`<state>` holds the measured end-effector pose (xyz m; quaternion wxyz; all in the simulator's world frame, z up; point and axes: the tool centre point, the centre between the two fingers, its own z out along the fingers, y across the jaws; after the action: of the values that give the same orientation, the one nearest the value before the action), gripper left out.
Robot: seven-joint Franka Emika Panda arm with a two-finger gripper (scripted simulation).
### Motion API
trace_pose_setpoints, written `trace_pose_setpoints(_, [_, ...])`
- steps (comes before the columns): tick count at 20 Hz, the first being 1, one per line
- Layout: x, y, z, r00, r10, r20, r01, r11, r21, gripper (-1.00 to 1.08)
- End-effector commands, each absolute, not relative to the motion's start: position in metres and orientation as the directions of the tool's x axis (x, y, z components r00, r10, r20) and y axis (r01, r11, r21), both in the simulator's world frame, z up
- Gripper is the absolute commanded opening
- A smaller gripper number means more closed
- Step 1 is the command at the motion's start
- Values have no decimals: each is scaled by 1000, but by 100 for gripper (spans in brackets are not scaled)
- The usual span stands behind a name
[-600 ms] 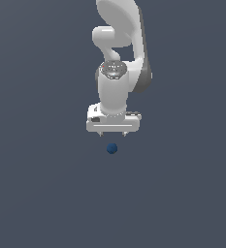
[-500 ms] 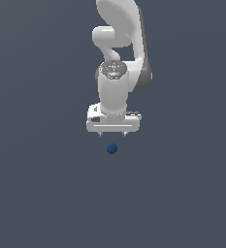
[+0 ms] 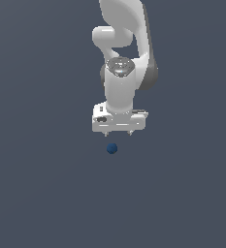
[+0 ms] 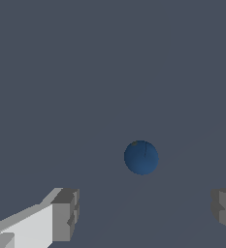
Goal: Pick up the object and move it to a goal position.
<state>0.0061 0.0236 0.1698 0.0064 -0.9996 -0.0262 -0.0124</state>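
Observation:
The object, a small dark blue ball (image 3: 112, 148), lies on the flat grey floor just in front of the white arm's hand in the exterior view. My gripper (image 3: 117, 132) hangs above and slightly behind it, with only short finger stubs showing under the wide white hand. In the wrist view the ball (image 4: 141, 157) sits apart from both fingers, beyond the wide gap between them. One grey finger pad (image 4: 66, 215) and the other (image 4: 225, 209) stand far apart, so the gripper (image 4: 146, 213) is open and holds nothing.
A plain dark grey surface (image 3: 41, 193) spreads all around. The arm's white links (image 3: 124, 43) rise behind the hand toward the upper edge of the exterior view.

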Motion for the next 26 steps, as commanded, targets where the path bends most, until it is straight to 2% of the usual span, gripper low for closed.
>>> trace_pose_setpoints(1, [6,23,169,998,52,24,52,-999,-12,100])
trace_pose_setpoints(7, [6,18,151,999,41,19,41,-999,-11,100])
trace_pose_setpoints(17, [3,0,90,1000,5,2,5,-1000,-2,100])
trace_pose_setpoints(26, [2,-2,79,1000,0,-1,0,-1000,0,100])
